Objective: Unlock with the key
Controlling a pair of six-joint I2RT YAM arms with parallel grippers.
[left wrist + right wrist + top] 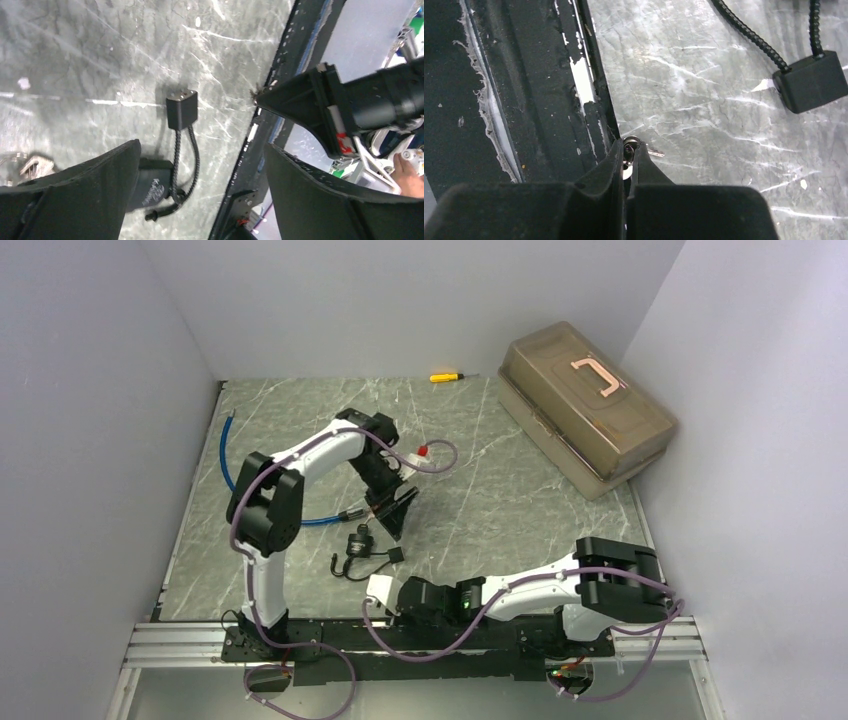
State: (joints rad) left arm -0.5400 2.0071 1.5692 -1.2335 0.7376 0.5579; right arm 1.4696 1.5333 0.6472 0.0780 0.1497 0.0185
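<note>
A black cable lock lies on the marble table, its body linked by a ribbed cable to a small black block. In the left wrist view the body sits by the left finger and the block lies further off. My left gripper hovers over the lock, open and holding nothing. My right gripper is shut on the key at the table's near edge. The key's ring sits between the fingertips and its blade pokes out to the right. The block lies to its upper right.
A tan plastic toolbox stands at the back right. A yellow screwdriver lies at the back wall, and a blue cable curves along the left side. The black mounting rail runs just beside the right gripper.
</note>
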